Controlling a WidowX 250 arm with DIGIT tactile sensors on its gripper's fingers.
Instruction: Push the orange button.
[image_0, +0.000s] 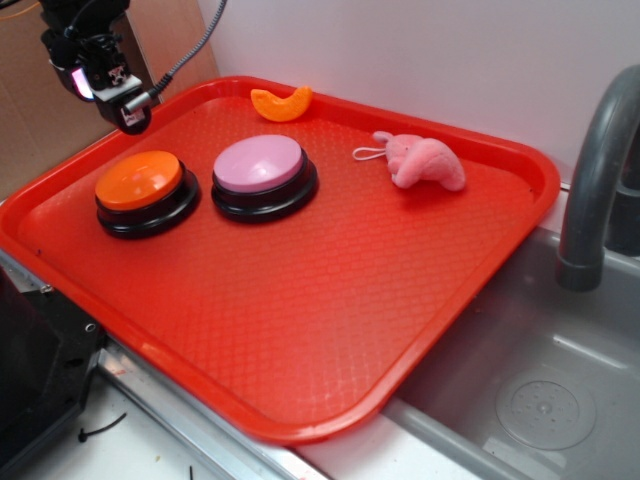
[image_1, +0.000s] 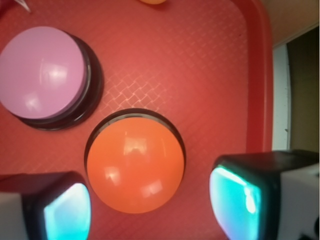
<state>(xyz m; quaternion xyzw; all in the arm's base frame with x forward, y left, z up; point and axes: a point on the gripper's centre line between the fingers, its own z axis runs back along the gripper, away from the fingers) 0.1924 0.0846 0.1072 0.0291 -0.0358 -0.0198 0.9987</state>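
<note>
The orange button (image_0: 139, 181) (image_1: 134, 163), a domed orange top on a glossy black base, sits near the left side of the red tray (image_0: 330, 330). My gripper (image_0: 112, 85) (image_1: 152, 206) hangs in the air above and behind it, over the tray's back left rim, not touching it. In the wrist view the two fingers stand wide apart with the button's lower edge between them. The gripper is open and holds nothing.
A pink-lilac button (image_0: 262, 166) (image_1: 42, 72) of the same shape stands right of the orange one. A small orange crescent (image_0: 281, 103) lies at the tray's back rim, and a pink plush toy (image_0: 424, 161) lies at its right. A grey sink (image_0: 520, 400) and faucet (image_0: 600, 170) are to the right.
</note>
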